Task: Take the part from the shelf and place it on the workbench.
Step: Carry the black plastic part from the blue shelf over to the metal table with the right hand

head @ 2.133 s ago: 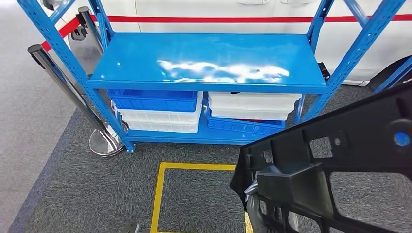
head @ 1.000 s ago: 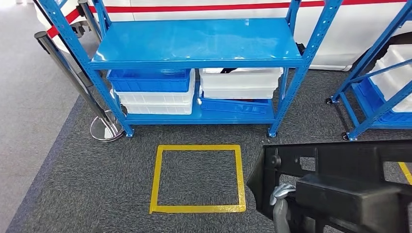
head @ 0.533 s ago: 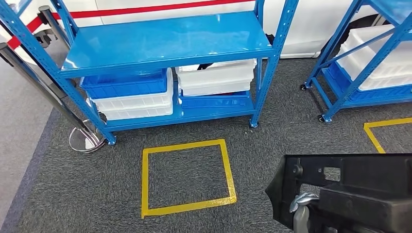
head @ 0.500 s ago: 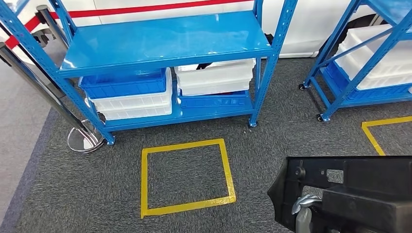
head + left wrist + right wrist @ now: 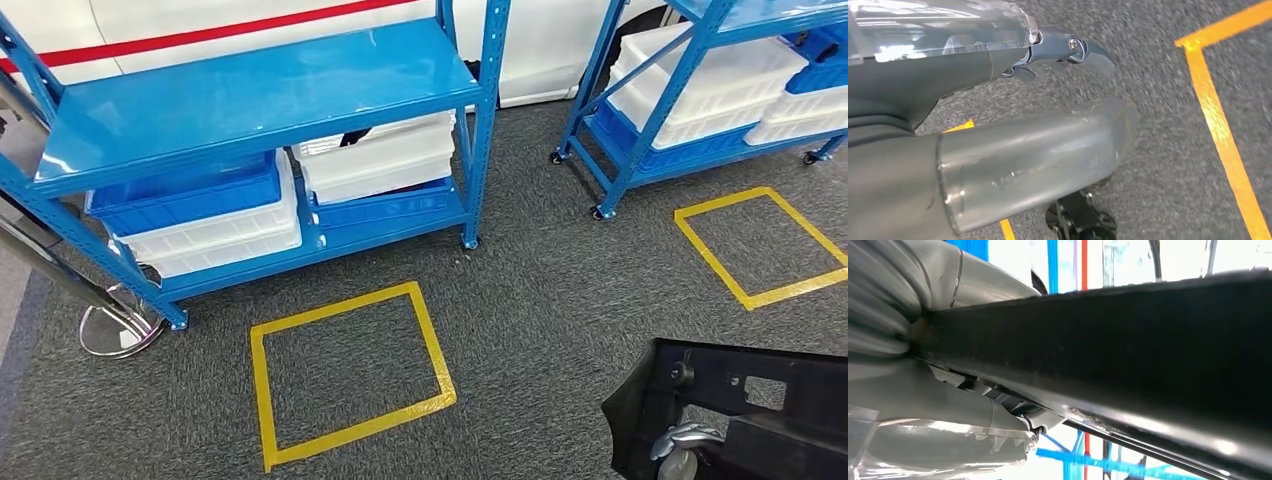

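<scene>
We have turned away from the shelf [image 5: 260,100], so it slides aside in our view, while our right hand [image 5: 923,390] stays clamped on the black part [image 5: 740,420], carried toward a workbench; the left hand [image 5: 1013,150] hangs empty, fingers apart.

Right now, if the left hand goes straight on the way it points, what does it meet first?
Probably the grey carpet: the left hand hangs empty and points down at it. A yellow tape line lies beside that path. Depth is unclear.
</scene>
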{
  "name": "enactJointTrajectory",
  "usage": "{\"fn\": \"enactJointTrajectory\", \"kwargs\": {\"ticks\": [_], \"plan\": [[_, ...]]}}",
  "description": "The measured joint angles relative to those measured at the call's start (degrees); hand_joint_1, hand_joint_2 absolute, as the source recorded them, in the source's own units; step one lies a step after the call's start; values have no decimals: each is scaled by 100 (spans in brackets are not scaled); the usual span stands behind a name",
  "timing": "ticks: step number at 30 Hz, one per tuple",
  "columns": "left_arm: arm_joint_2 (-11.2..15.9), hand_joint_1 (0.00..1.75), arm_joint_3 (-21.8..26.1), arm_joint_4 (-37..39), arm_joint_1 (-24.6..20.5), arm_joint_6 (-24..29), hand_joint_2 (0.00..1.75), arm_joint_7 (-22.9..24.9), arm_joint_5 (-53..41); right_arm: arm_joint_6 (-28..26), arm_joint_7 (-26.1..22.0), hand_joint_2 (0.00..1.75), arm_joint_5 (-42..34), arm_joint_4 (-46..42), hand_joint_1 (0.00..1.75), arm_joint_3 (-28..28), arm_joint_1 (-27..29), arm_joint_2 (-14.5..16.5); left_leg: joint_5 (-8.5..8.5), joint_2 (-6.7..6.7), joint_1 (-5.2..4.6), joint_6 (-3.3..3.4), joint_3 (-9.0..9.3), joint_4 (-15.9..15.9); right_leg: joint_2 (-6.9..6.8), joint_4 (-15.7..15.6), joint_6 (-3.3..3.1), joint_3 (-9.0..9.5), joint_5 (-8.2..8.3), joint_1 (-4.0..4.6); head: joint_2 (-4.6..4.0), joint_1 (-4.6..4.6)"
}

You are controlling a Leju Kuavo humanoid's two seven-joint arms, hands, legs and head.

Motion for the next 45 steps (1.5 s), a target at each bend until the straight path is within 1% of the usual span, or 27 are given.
{"fn": "enactJointTrajectory", "kwargs": {"ticks": [1, 3, 5, 6, 8, 10, 12, 14, 16, 18, 19, 21, 22, 23, 25, 27, 29, 30, 32, 34, 36, 37, 38, 40, 41, 43, 45], "plan": [[-8, 0, 0, 4, -12, 2, 0, -7, -10, -10, -2, 175, 7, -17, 175, -1, 9, 1, -123, -134, 13, -27, -54, 144, 52, -18, -37, -8, 25, -14, 0, -11], [-20, 0, 1, 10, -5, 8, 0, -13, -26, -17, -8, 175, 22, -36, 175, -2, 14, 2, -521, -438, 30, -61, -306, 779, 169, -27, -82, -32, 55, -20, -1, -40], [-27, 0, 1, 12, 19, 16, 0, -24, -44, -25, -8, 175, 58, -38, 175, -2, 17, 2, -795, -527, 31, -66, -593, 1463, 319, -11, -97, -61, 68, -8, -1, -50], [-35, 0, 1, 14, 23, 24, 0, -43, -56, -29, -3, 175, 84, -38, 175, -2, 18, 2, -767, -537, 31, -60, -633, 1559, 399, 2, -99, -70, 71, -4, 0, -51], [-54, 0, 0, 16, 10, 52, 0, -101, -96, -22, 31, 175, 136, -45, 175, -1, 17, 2, -416, -597, 32, -27, -423, 1106, 555, 27, -95, -72, 75, -3, 0, -51], [-71, 0, -3, 18, -7, 93, 0, -198, -158, 11, 86, 175, 179, -60, 175, 26, 6, 2, -96, -866, 41, 25, -99, 363, 702, 48, -63, -88, 88, 0, -1, -50], [-92, 0, -13, 20, -16, 132, 0, -337, -228, 44, 125, 175, 245, -70, 175, 97, -4, 2, -33, -1034, 38, 62, 22, 24, 844, 62, 11, -149, 127, -7, -1, -50], [-129, 0, -39, 24, -42, 170, 0, -476, -290, 81, 136, 175, 340, -73, 175, 184, 4, 2, -14, -922, 38, 104, 23, -25, 963, 59, 98, -203, 171, -21, 0, -50], [-169, 0, -87, 28, -82, 202, 0, -580, -336, 128, 131, 175, 437, -71, 175, 269, 11, 2, 41, -776, 55, 182, 35, -83, 785, 198, 151, -289, 70, -6, 0, -31], [-195, 0, -128, 32, -91, 213, 0, -628, -359, 166, 126, 175, 504, -67, 175, 356, 6, 2, 72, -608, 45, 233, 30, -112, 420, 745, 183, -548, -274, 9, 0, 7], [-204, 0, -139, 34, -83, 216, 0, -639, -360, 184, 124, 175, 531, -64, 175, 391, 2, 2, 75, -520, 32, 242, 19, -110, 310, 1115, 198, -719, -464, 5, 0, 22], [-218, 0, -151, 37, -72, 223, 0, -660, -361, 242, 113, 175, 620, -54, 175, 445, 2, 2, 70, -334, 9, 242, 5, -104, 232, 1571, 219, -913, -598, -7, 0, 26], [-224, 0, -155, 38, -79, 225, 0, -674, -361, 289, 101, 175, 701, -47, 175, 477, 1, 2, 65, -247, 3, 240, 5, -103, 207, 1486, 216, -848, -502, -10, 0, 27], [-231, 0, -157, 39, -93, 226, 0, -686, -363, 339, 87, 175, 797, -42, 175, 519, -2, 2, 56, -167, -2, 234, 13, -103, 159, 1194, 201, -668, -330, -7, 0, 27], [-244, 0, -163, 42, -124, 237, 0, -699, -376, 424, 61, 175, 990, -35, 175, 623, -29, 2, 26, -36, -25, 202, 42, -93, -95, 414, 139, -214, -51, 38, -1, 29], [-251, 0, -172, 45, -144, 266, 0, -679, -408, 466, 46, 175, 1130, -24, 175, 743, -79, 2, -7, 84, -52, 151, 61, -81, -259, 35, 62, -18, -2, 90, -1, 22], [-251, 0, -188, 45, -172, 291, 0, -641, -443, 481, 37, 175, 1216, -6, 175, 854, -111, 1, -27, 213, -63, 104, 93, -83, -156, -4, -4, -31, 3, 104, 0, 15], [-251, 0, -199, 45, -191, 296, 0, -627, -453, 483, 33, 175, 1240, 3, 175, 901, -120, 1, -62, 180, -53, 76, 103, -58, -90, -26, -37, -33, 23, 96, 0, 16], [-251, 0, -220, 46, -210, 299, 0, -631, -448, 480, 28, 175, 1257, 24, 175, 995, -159, 0, -287, -101, -22, 24, 6, 227, 40, -73, -108, -37, 72, 64, 0, -4], [-243, 0, -225, 46, -195, 300, 0, -661, -427, 466, 26, 175, 1255, 53, 175, 1091, -217, -2, -671, -434, 7, -10, -295, 921, 179, -76, -143, -60, 97, 49, 0, -30], [-234, 0, -225, 45, -174, 300, 0, -687, -414, 450, 25, 175, 1245, 87, 175, 1163, -246, -7, -833, -526, 14, -29, -571, 1498, 346, -55, -150, -77, 104, 49, 0, -32], [-234, 0, -226, 45, -170, 299, 0, -702, -408, 442, 24, 175, 1239, 101, 175, 1186, -250, -10, -740, -540, 18, -31, -592, 1506, 433, -37, -147, -80, 103, 47, 0, -32], [-233, 0, -226, 45, -170, 297, 0, -728, -394, 427, 24, 175, 1234, 112, 175, 1207, -255, -15, -544, -567, 24, -29, -516, 1291, 516, -16, -141, -82, 99, 46, -1, -31], [-225, 0, -227, 45, -172, 284, 0, -812, -360, 380, 24, 175, 1215, 125, 175, 1251, -277, -29, -135, -807, 52, -19, -237, 563, 672, 37, -108, -98, 86, 51, -1, -34], [-220, 0, -226, 45, -170, 277, 0, -858, -345, 352, 23, 175, 1204, 128, 175, 1277, -295, -40, -39, -937, 64, -6, -130, 280, 750, 63, -78, -125, 87, 54, -1, -33], [-208, 0, -226, 45, -172, 264, 0, -915, -335, 305, 22, 175, 1190, 133, 175, 1324, -328, -59, -32, -1043, 59, 33, -71, 75, 890, 88, 2, -193, 120, 49, 0, -33], [-198, 0, -226, 45, -196, 250, 0, -938, -331, 266, 22, 175, 1188, 135, 175, 1351, -338, -78, -1, -919, 53, 102, -71, 40, 968, 90, 76, -246, 154, 29, 0, -32]]}}
